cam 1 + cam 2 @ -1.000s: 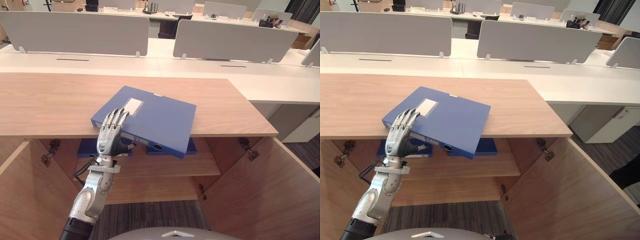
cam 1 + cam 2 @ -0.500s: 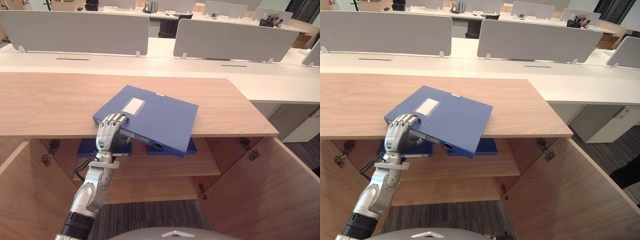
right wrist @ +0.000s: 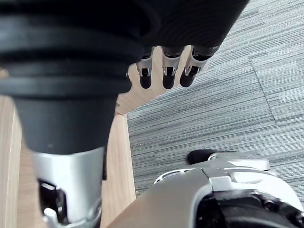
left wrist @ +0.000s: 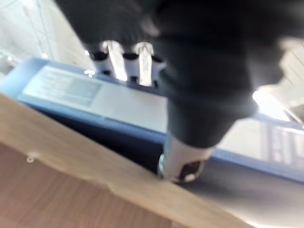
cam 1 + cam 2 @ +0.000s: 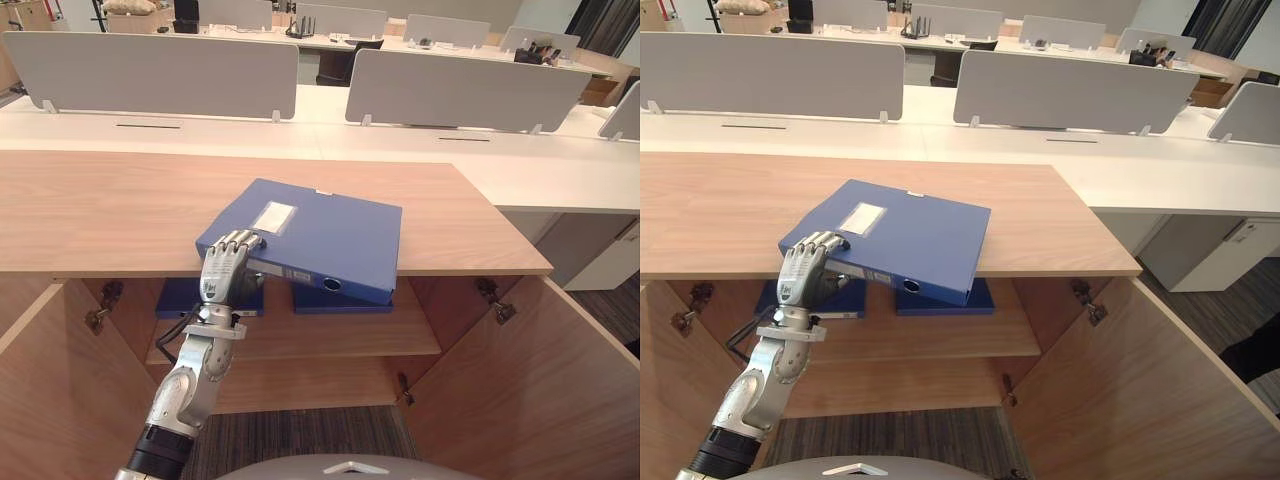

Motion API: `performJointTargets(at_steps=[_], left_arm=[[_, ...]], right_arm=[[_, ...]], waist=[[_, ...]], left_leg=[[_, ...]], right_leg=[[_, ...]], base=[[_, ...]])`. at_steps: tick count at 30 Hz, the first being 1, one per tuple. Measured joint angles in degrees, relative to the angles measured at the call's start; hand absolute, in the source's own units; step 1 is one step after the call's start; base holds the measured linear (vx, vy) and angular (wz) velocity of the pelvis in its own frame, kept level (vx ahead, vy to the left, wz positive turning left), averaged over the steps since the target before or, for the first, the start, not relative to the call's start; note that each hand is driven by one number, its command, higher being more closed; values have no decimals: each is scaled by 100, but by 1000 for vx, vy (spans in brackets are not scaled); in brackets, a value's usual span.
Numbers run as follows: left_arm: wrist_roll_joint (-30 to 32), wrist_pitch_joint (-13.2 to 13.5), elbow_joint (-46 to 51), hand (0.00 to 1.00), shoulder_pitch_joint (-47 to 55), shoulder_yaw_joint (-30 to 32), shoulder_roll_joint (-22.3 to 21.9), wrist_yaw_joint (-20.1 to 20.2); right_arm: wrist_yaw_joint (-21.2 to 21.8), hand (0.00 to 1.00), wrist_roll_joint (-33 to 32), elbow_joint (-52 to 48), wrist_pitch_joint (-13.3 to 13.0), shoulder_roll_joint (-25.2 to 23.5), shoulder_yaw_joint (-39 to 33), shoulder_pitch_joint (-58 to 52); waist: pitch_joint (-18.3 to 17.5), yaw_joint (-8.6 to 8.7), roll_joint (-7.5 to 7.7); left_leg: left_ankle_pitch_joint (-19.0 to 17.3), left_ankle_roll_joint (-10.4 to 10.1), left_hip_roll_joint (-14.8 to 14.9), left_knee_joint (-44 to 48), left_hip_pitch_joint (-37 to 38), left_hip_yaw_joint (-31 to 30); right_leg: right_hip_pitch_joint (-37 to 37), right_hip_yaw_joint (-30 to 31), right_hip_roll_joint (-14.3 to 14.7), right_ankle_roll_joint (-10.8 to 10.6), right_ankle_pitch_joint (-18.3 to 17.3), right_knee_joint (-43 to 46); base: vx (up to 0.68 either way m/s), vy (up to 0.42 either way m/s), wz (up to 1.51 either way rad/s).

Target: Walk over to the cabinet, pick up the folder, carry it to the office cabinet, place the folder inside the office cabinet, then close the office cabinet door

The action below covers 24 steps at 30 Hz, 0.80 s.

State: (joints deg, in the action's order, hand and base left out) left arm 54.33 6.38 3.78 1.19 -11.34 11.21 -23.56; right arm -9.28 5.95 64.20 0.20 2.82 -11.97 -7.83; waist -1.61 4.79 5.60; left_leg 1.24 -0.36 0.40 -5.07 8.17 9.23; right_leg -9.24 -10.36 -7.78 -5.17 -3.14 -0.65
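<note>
The left arm reaches up from seven o'clock toward twelve, its left hand [image 5: 222,270] curling fingers over the folder's [image 5: 330,235] corner, while the right hand [image 3: 164,71] hangs with fingers loosely straight.

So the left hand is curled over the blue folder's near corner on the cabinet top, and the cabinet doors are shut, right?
Not shut: the cabinet doors stand open to both sides, as the left eye view shows. The left hand is curled over the near corner of the blue folder on the cabinet top.
</note>
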Motion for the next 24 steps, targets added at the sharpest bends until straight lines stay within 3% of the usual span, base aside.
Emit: performJointTargets(at_steps=[15, 24], left_arm=[[-1201, 160, 499, 100, 5, -13, -235, -29], [-1824, 88, 1305, 100, 47, -9, -691, -383]], right_arm=[[-22, 0, -13, 3, -1, -2, 193, 2], [-220, 0, -224, 155, -80, 5, 264, -54]], waist=[[-15, -8, 33], [-131, -5, 154]], left_leg=[[6, -2, 1, 0, -1, -1], [50, -35, 47, 2, -218, -38]], right_leg=[[4, -11, -1, 0, -3, 18], [263, 82, -6, -63, 33, 205]], base=[[0, 0, 0], [5, -3, 0]])
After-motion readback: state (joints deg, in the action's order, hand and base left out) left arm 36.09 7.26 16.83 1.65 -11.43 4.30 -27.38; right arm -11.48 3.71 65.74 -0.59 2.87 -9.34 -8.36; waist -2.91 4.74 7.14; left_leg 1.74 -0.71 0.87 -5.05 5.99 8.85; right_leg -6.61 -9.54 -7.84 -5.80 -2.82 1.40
